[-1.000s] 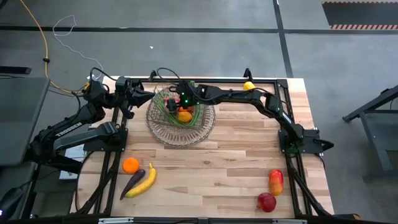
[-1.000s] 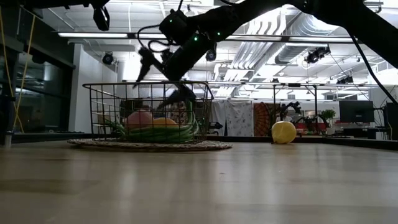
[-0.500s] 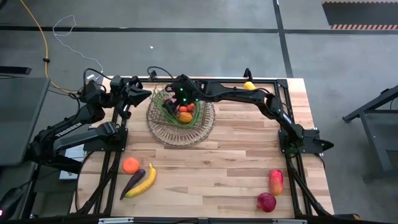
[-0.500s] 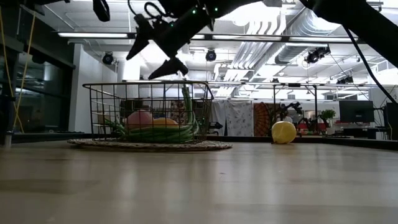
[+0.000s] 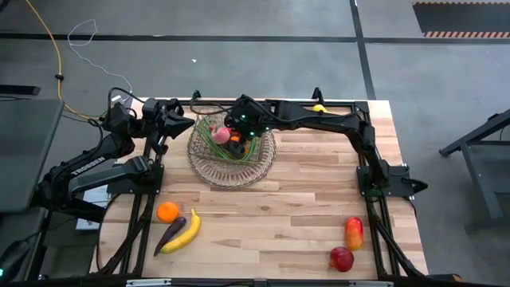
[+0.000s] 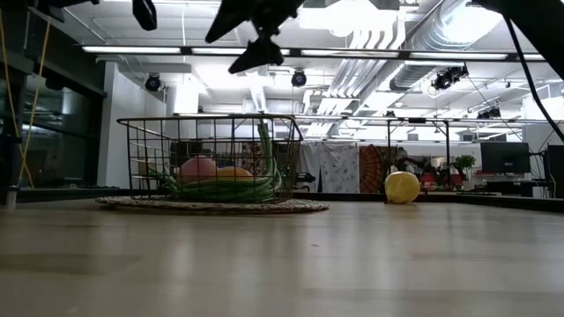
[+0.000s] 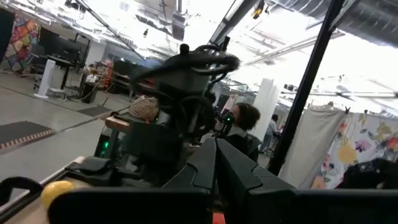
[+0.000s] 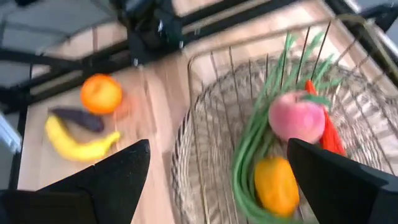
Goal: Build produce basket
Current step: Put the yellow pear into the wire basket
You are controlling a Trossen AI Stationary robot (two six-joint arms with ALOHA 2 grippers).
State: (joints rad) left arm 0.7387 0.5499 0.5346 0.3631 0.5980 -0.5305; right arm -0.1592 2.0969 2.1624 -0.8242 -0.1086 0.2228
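Right gripper [image 6: 249, 40] is hanging high over the basket [image 5: 231, 169] w/ jaws spread wide, holding nothing. Basket is sitting at the counter's [image 5: 279, 215] far side, carrying green beans [image 8: 252, 155], a pink peach [image 8: 297, 117], red chilli [image 8: 328, 134] & an orange fruit [image 8: 277, 185]. Left gripper [image 5: 182, 122] is waiting beside the basket, pinched closed. Orange [image 5: 167, 211], eggplant [image 5: 171, 233] & banana [image 5: 186, 232] are lying near left; apples [image 5: 348, 243] near right; lemon [image 6: 402, 187] at the far edge.

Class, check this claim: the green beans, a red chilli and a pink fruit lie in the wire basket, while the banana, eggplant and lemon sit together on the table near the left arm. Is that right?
Not quite. Beside the banana and eggplant lies an orange, not the lemon, which sits alone at the table's far edge. The high view shows this. The green beans, red chilli and pink fruit are in the wire basket.
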